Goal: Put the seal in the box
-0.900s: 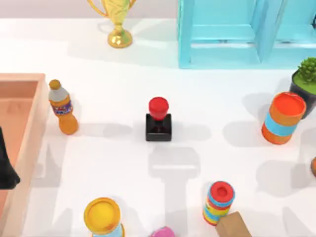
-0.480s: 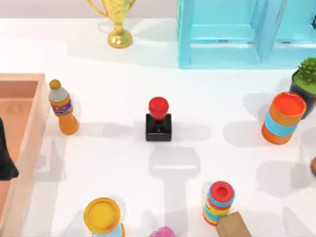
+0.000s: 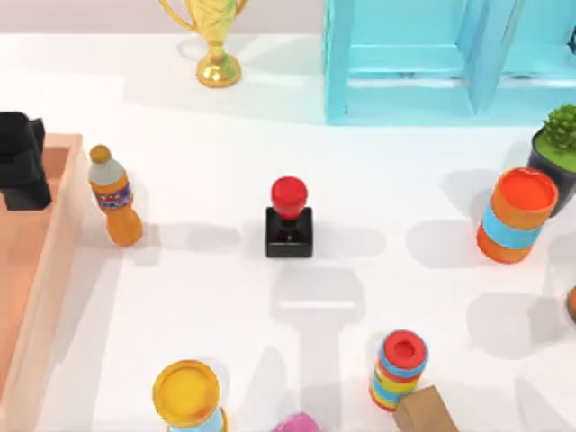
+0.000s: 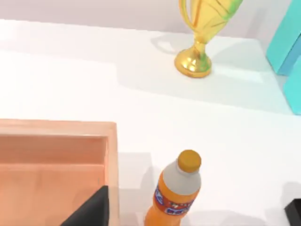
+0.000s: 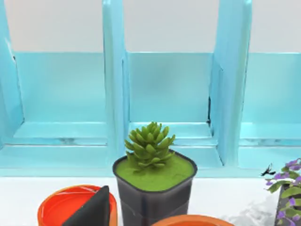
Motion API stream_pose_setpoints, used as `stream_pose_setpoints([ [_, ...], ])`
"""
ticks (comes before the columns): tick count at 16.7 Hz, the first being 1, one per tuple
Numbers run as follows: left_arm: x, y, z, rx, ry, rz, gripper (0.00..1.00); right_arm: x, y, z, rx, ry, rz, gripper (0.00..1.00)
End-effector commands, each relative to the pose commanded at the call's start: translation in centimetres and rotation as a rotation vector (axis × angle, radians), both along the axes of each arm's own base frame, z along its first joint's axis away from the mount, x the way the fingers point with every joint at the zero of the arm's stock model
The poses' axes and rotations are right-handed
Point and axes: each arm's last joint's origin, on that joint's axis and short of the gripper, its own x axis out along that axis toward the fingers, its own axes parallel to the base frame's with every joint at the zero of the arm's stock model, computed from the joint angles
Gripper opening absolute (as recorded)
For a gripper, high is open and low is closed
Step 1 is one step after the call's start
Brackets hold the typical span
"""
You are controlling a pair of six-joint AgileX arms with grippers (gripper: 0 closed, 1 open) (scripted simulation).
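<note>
Hovering above the box's (image 3: 63, 216) far corner, the left claw (image 3: 20, 162), fingers unreadable, is needing to approach the seal (image 3: 289, 220) from above, avoiding the bottle (image 3: 114, 196).

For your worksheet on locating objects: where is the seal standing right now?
In the top view the seal stands upright near the table's middle, between the orange soda bottle on its left and the orange canister on its right, outside the box.

seal (image 3: 289, 221): black base, red knob | box (image 3: 56, 236): peach-orange | crate (image 3: 423, 58): light blue
</note>
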Motion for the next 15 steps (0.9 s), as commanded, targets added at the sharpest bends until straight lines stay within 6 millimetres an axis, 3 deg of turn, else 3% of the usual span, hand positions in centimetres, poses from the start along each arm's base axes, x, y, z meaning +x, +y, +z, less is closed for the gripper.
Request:
stream_pose_setpoints([
  [4, 6.3, -3.4, 4.6, -0.019, 0.264, -0.047, 1.0, 0.0, 0.0, 0.0, 0.0, 0.0, 0.0, 1.0],
  [7, 11.7, -7.2, 5.9, -0.007, 0.466, -0.067, 1.0, 0.0, 0.0, 0.0, 0.0, 0.0, 0.0, 1.0],
  [11, 17.8, -13.2, 4.4, 0.041, 0.714, -0.068, 1.0, 0.0, 0.0, 0.0, 0.0, 0.0, 0.0, 1.0],
  [15, 21.5, -18.9, 0.5, 0.112, 0.912, -0.048, 1.0, 0.0, 0.0, 0.0, 0.0, 0.0, 0.0, 1.0],
])
